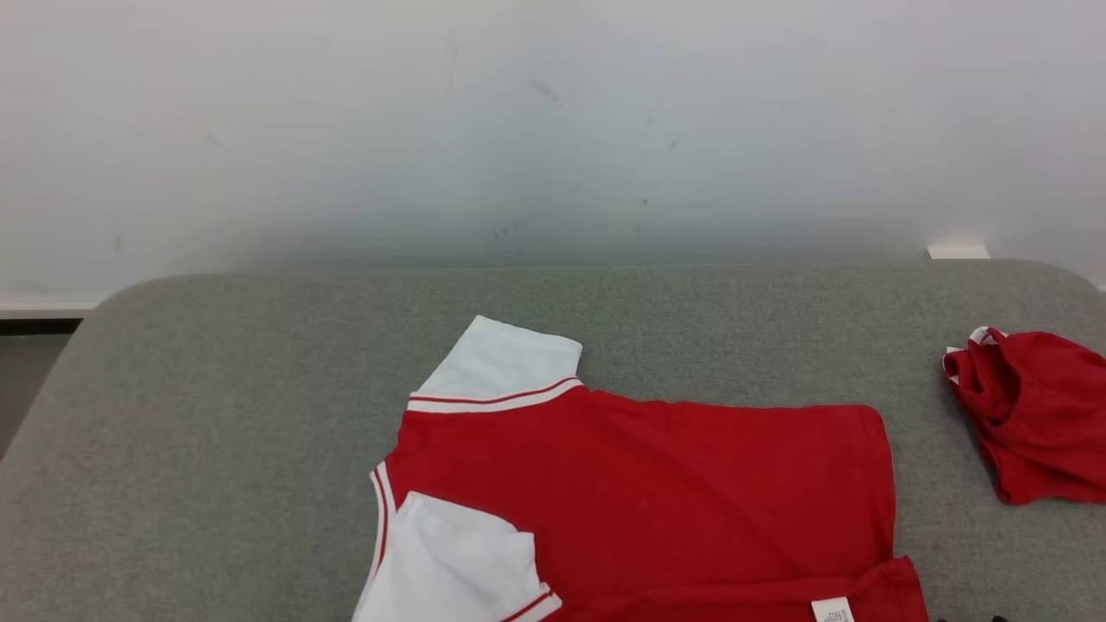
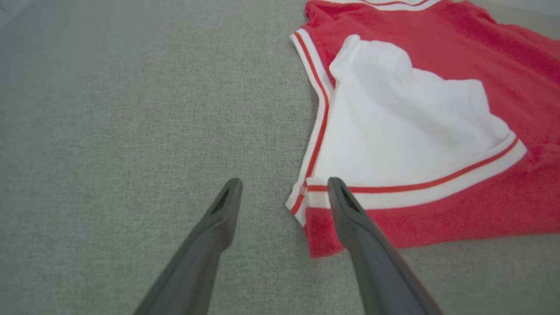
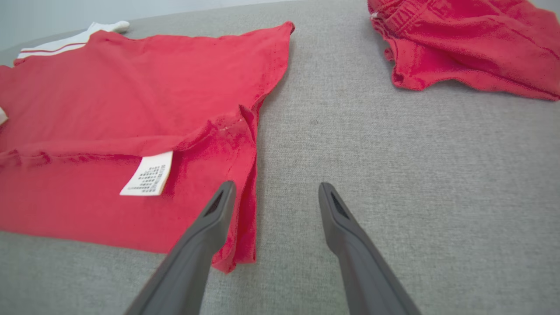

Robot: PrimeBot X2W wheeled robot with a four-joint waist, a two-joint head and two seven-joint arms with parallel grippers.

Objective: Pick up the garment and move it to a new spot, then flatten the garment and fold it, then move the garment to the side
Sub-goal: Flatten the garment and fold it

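Both claws are spread wide and hold nothing. The left claw [image 2: 284,181] hangs over the shirt's collar-end corner, one finger [image 2: 350,214] above the striped trim and the other above bare cloth. The right claw [image 3: 278,184] hangs at the opposite end, one finger [image 3: 214,218] over the rumpled hem corner. I cannot tell whether either finger touches the fabric.

Under them spreads a grey cloth-covered table [image 1: 259,389] with rounded corners, set against a pale scuffed wall [image 1: 518,130].

The shirt [image 1: 657,501] lies on the near middle of the table, running off the bottom of the head view. It is bright red with white short sleeves, each edged with a white band and a thin red stripe. Its long axis runs side to side across the table: the sleeve end points to the robot's left, the hem to its right. It lies mostly flat. The near long edge is turned over onto the body in a narrow strip, and the hem corner there is bunched.

A second red garment [image 1: 1037,415] sits crumpled at the table's right edge, well apart from the shirt.

The far sleeve [image 1: 501,363] sticks out towards the wall. The near sleeve [image 1: 449,561] is folded in over the red body.

A small white label [image 1: 832,610] with fine print shows on the turned-over strip near the hem.
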